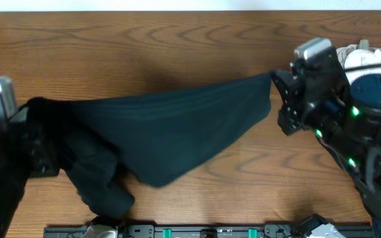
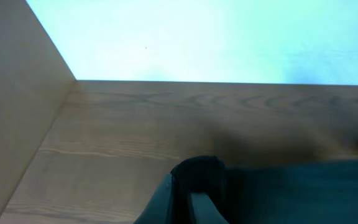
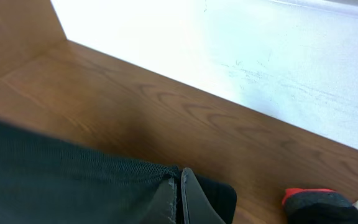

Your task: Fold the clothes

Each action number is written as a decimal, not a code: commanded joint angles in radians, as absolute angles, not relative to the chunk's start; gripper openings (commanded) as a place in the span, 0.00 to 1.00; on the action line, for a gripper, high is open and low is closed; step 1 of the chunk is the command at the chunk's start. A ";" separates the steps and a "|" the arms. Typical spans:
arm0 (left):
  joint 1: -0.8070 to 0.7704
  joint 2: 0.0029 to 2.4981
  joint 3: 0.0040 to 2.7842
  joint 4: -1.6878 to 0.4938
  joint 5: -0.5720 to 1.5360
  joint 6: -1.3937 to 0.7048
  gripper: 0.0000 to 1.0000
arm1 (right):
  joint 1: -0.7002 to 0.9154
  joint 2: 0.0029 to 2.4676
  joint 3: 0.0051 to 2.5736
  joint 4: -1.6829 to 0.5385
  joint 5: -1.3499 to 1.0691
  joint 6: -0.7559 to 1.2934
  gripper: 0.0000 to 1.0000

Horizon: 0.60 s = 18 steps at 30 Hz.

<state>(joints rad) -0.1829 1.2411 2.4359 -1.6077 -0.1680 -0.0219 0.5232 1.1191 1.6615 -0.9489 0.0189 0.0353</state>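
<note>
The left tool [image 1: 35, 129] and right tool [image 1: 278, 82] are each clamped on an end of the black T-shirt [image 1: 170, 129]; it hangs stretched between them above the tabletop [image 1: 144, 46], probably to spread it flat for folding.

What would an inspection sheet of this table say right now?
Surface: wooden table, bare wood showing around the cloth.
Job's things: black shirt stretched between both grippers, bunched at its left end; white garment at far right; red-edged dark one near it.
Clutter: nothing seen.
Grippers: left gripper and right gripper both shut on the shirt.
Cables: nothing seen.
Surroundings: pale wall behind the table; black rail along the near edge.
</note>
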 commanded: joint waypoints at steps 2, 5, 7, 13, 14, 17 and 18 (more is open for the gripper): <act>-0.173 1.450 2.431 -1.605 -0.157 0.009 0.06 | 0.527 1.230 1.674 -0.879 0.126 0.081 0.01; -0.173 1.602 2.431 -1.490 -0.155 0.079 0.06 | 0.500 1.334 1.674 -0.753 0.220 0.055 0.01; -0.173 1.684 2.435 -1.405 -0.155 0.136 0.06 | 0.460 1.399 1.675 -0.646 0.244 0.051 0.01; -0.210 1.779 2.615 -1.203 -0.157 0.314 0.05 | 0.321 1.489 1.781 -0.496 0.236 0.048 0.01; -0.215 1.773 2.649 -1.193 -0.157 0.321 0.06 | 0.310 1.487 1.807 -0.510 0.235 0.036 0.01; -0.215 1.749 2.714 -1.211 -0.157 0.333 0.06 | 0.286 1.481 1.891 -0.600 0.234 -0.003 0.01; -0.215 1.740 2.716 -1.232 -0.157 0.333 0.06 | 0.284 1.481 1.911 -0.637 0.228 -0.006 0.01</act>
